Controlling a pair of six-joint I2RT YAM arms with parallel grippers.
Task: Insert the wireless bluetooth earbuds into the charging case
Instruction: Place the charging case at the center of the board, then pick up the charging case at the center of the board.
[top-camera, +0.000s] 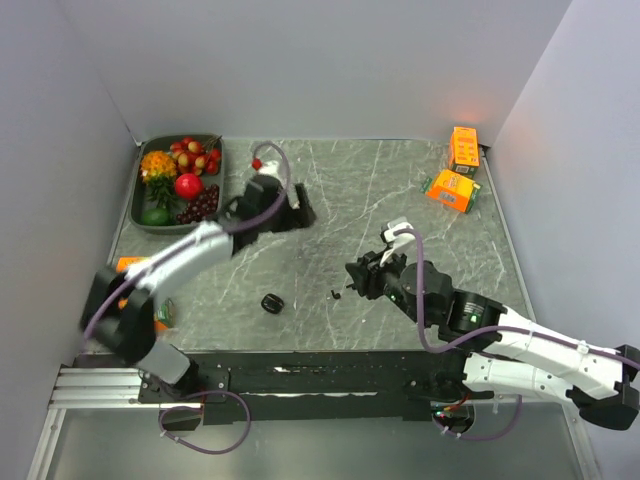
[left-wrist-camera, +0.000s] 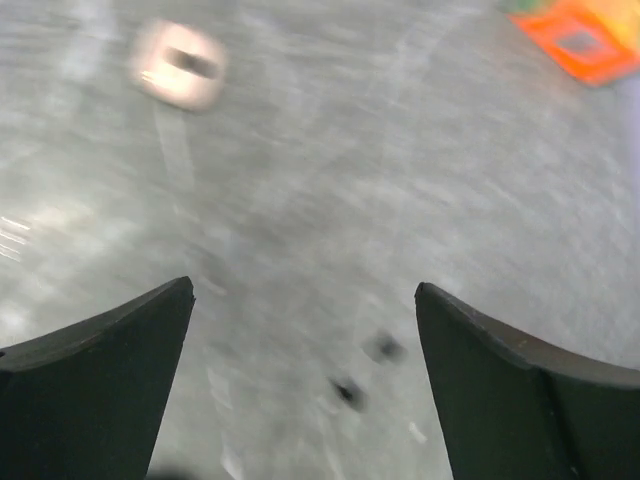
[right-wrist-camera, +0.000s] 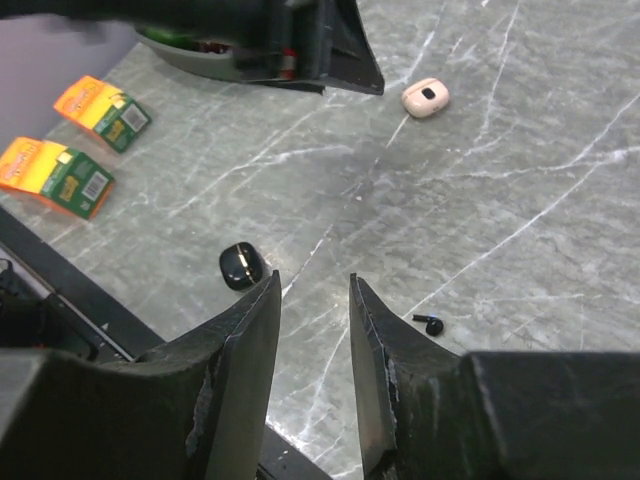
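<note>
Okay, both grippers empty, 2 earbuds loose on the table.
Biggest worry first: the left gripper (left-wrist-camera: 302, 290) gapes wide with nothing in it, and its view is smeared, so a grab there could miss. The right gripper (right-wrist-camera: 314, 285), narrowly parted and empty, hangs over the table with the earbuds (right-wrist-camera: 432, 324) just beside its fingers, tiny and easily flicked away or pinched askew. The fruit tray (top-camera: 139, 205) and 4 orange boxes (right-wrist-camera: 56, 176) sit well apart, blocking nothing. A black case (right-wrist-camera: 240, 265) lies on the fingers' other side and a pale case (right-wrist-camera: 425, 97) farther off; which one is meant, I cannot tell.
</note>
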